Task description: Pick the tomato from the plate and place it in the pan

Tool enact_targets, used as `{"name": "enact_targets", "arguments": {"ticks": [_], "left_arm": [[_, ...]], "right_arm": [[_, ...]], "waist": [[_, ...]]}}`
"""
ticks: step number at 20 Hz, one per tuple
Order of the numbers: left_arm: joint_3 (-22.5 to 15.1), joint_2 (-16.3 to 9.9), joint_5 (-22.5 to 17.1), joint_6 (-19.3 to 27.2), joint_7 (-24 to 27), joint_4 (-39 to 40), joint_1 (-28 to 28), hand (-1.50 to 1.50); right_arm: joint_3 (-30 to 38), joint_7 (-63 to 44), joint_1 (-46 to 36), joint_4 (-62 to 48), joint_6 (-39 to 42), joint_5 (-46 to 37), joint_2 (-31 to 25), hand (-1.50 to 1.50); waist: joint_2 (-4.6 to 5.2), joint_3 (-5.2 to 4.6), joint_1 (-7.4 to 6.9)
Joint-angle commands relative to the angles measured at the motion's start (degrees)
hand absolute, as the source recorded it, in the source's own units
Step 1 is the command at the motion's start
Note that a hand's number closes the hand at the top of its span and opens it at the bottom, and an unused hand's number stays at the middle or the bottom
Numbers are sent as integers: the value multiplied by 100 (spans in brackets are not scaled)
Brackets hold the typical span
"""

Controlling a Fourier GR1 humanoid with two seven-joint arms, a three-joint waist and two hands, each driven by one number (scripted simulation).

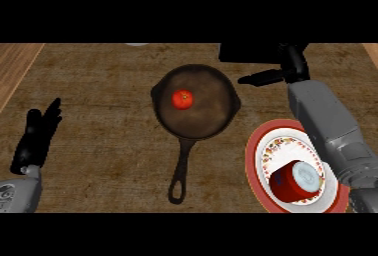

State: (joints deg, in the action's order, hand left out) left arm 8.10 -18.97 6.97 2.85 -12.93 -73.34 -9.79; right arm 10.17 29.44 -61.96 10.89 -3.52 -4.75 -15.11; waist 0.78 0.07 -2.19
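Your right forearm [328, 130] covered the plate's [255, 150] right rim. Your right robot hand [284, 62] was partly cut by the dark top band, so its fingers couldn't be read. A pale object [136, 44] at the bench's [96, 100] far edge was cut off, too small to name.

Dim, even light; counter [103, 115] murky brown; soft sheen inside pan [196, 102]; faint shadows; far edge darkest.
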Motion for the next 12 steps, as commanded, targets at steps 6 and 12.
{"name": "enact_targets", "arguments": {"ticks": [6,12], "left_arm": [[154,-151,-117,-184,38,-316,260,0],[94,-5,4,-57,-40,-54,-69,0]], "right_arm": [[109,229,273,-90,1650,28,-1442,-150],[87,744,609,-174,2249,-85,-1966,-150]], "waist": [[-4,4,-18],[30,8,-10]]}}
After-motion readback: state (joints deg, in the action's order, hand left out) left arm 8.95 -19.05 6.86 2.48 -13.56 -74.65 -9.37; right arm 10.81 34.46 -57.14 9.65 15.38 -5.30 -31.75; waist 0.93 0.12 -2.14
